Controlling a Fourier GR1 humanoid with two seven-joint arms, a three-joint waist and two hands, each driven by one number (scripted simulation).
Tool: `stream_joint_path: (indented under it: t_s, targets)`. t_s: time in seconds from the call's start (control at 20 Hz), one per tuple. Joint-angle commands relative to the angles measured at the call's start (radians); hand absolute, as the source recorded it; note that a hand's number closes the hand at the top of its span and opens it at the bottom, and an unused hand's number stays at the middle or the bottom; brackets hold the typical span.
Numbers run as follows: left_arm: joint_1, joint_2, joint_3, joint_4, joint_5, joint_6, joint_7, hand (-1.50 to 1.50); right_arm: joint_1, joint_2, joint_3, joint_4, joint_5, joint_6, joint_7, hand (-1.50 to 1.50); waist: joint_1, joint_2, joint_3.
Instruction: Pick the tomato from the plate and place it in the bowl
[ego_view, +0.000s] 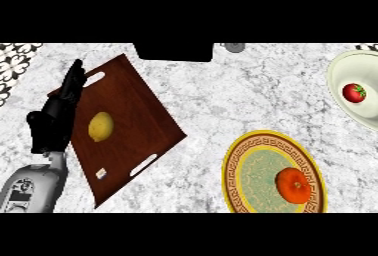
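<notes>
A small red tomato (354, 93) with a green stalk lies inside the white bowl (338, 70) at the right edge of the counter. The round plate (234, 172), yellow-rimmed with a patterned border and a pale green centre, sits at the lower right. It holds an orange fruit (294, 185) and no tomato. My left hand (57, 114) rests at the far left beside the wooden tray, fingers straight and pointing up, holding nothing. My right hand shows nowhere in the view.
A dark wooden tray (140, 115) with cut-out handles lies tilted at the left, with a yellow lemon (101, 126) on it. A black object (174, 51) and a small grey knob (235, 47) stand at the counter's far edge.
</notes>
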Motion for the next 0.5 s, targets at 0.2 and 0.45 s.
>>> stream_joint_path:
  t_s: [0.2,0.45]
  targets:
    - [-0.009,-0.017,-0.003,0.005,-0.028,0.025,0.028,0.0,0.109,-0.097,-0.091,0.044,-0.104,0.254,-0.114,-1.5,-0.033,-0.011,-0.001]
    - [0.033,-0.017,0.003,-0.003,-0.02,0.011,0.019,0.0,0.218,-0.129,-0.094,0.048,-0.125,0.427,-0.205,-1.5,-0.038,-0.017,-0.002]
